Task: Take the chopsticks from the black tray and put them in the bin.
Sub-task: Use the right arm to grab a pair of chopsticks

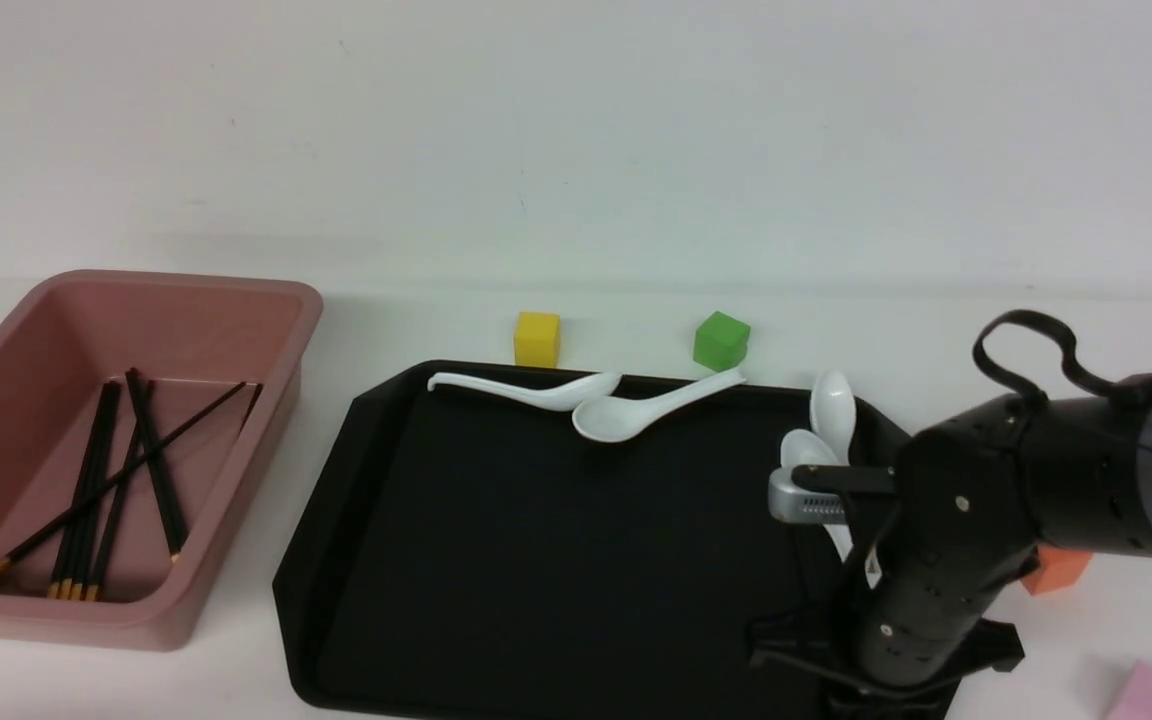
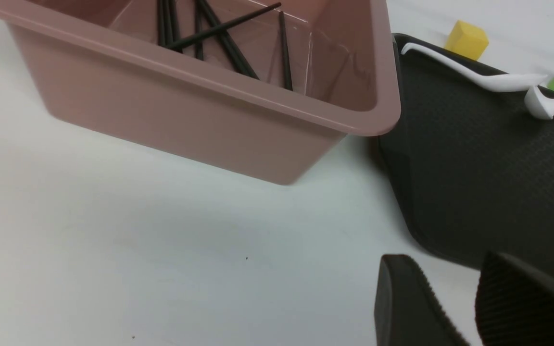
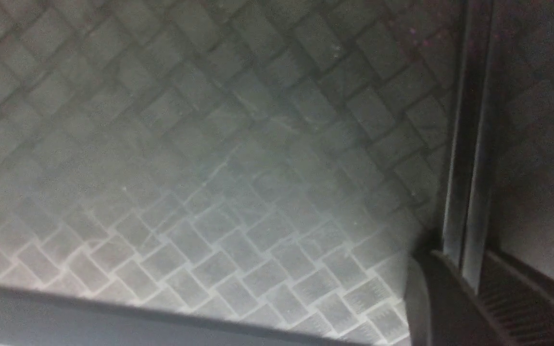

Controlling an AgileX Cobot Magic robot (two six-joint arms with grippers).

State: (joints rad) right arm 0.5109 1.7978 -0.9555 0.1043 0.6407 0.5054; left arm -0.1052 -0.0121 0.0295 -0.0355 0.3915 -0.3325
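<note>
Several black chopsticks (image 1: 101, 480) with gold bands lie in the pink bin (image 1: 266, 300), left of the black tray (image 1: 536, 560); they also show in the left wrist view (image 2: 219, 33). My right arm (image 1: 936, 560) reaches down over the tray's front right corner and hides its own gripper in the front view. In the right wrist view the right gripper (image 3: 467, 283) is shut on two thin chopsticks (image 3: 467, 144), close above the tray's textured floor (image 3: 209, 168). My left gripper (image 2: 455, 288) is open and empty, low over the table beside the bin (image 2: 185, 110) and the tray's corner (image 2: 474, 168).
White soup spoons lie along the tray's far rim (image 1: 536, 388) (image 1: 651, 405) and at its right side (image 1: 831, 420). A yellow cube (image 1: 537, 338) and a green cube (image 1: 721, 340) stand behind the tray. An orange block (image 1: 1056, 570) and a pink block (image 1: 1151, 692) lie at the right.
</note>
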